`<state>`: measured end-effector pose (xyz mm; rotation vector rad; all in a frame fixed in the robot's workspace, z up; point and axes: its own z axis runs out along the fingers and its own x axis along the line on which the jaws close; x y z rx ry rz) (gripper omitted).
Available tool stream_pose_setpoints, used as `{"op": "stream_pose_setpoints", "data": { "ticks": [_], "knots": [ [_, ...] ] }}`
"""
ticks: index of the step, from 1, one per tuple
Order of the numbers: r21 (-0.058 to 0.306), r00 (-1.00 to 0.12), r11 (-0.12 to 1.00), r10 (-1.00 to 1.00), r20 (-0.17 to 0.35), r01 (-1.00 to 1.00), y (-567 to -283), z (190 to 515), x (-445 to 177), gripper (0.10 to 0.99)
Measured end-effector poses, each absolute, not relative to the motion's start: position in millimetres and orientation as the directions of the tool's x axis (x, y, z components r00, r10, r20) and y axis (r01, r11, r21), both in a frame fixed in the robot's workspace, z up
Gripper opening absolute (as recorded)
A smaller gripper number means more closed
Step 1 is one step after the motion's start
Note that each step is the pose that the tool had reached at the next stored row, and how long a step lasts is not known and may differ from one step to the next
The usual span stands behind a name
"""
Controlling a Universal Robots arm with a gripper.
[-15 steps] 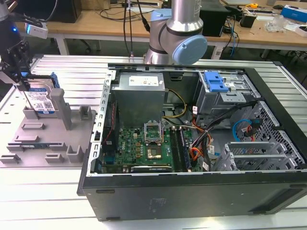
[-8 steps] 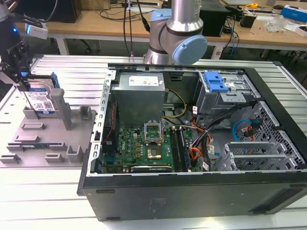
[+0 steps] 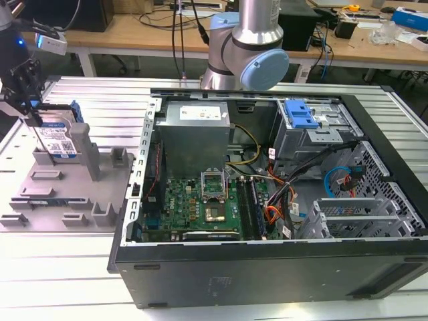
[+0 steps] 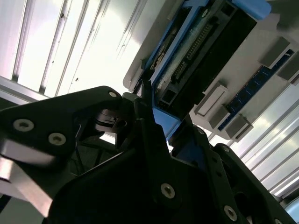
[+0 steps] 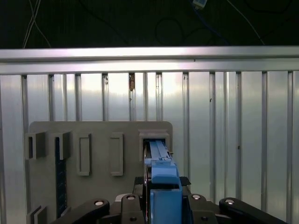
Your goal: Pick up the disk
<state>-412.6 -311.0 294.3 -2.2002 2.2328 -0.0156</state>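
Observation:
The disk (image 3: 59, 139) stands on edge in a slot of the grey fixture (image 3: 67, 200), at the exterior view's far left. It is silver with a blue-and-white label and a blue side rail. My gripper (image 3: 33, 112) comes down onto its upper edge, on the side toward the exterior view's left. In the first wrist view the disk's blue rail (image 5: 159, 149) runs between the black fingers, which press against both of its sides at the gripper (image 5: 164, 184). The second wrist view shows the disk's connector edge (image 4: 201, 51) just beyond the fingertips (image 4: 145, 95).
An open computer case (image 3: 267, 274) fills the middle and the exterior view's right, with a bright blue latch (image 3: 299, 114) on its drive cage. The arm's base (image 3: 247, 53) stands behind it. The fixture's upright posts (image 3: 119, 159) rise near the disk. The ribbed aluminium table (image 3: 60, 274) carries everything.

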Motion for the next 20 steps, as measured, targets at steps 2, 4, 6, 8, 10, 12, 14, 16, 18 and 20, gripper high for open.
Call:
{"op": "stream_pose_setpoints", "data": {
  "ticks": [2, 4, 6, 8, 10, 12, 14, 16, 18, 20],
  "knots": [
    [-0.012, -0.015, 0.015, -1.0, 0.002, -1.0, -310.9, 294.3, -412.6, 0.369],
    [-0.012, -0.015, 0.015, -1.0, 0.002, -1.0, -310.9, 294.2, -412.6, 0.369],
    [-0.012, -0.015, 0.015, -1.0, 0.002, -1.0, -310.9, 294.2, -412.6, 0.369],
    [-0.012, -0.015, 0.015, -1.0, 0.003, -1.0, -310.9, 294.2, -412.6, 0.369],
    [-0.012, -0.015, 0.015, -1.0, 0.006, -1.0, -311.0, 294.4, -412.6, 0.369],
    [-0.012, -0.015, 0.015, -1.0, 0.009, -1.0, -311.0, 296.7, -412.6, 0.369],
    [-0.012, -0.015, 0.015, -1.0, 0.011, -1.0, -311.4, 303.3, -412.6, 0.369],
    [-0.012, -0.015, 0.014, -1.0, 0.013, -1.0, -311.6, 308.2, -412.6, 0.369],
    [-0.012, -0.014, 0.014, -1.0, 0.013, -1.0, -311.8, 316.9, -412.6, 0.369],
    [-0.012, -0.014, 0.014, -1.0, 0.013, -1.0, -311.9, 325.6, -412.6, 0.369]
  ]
}}
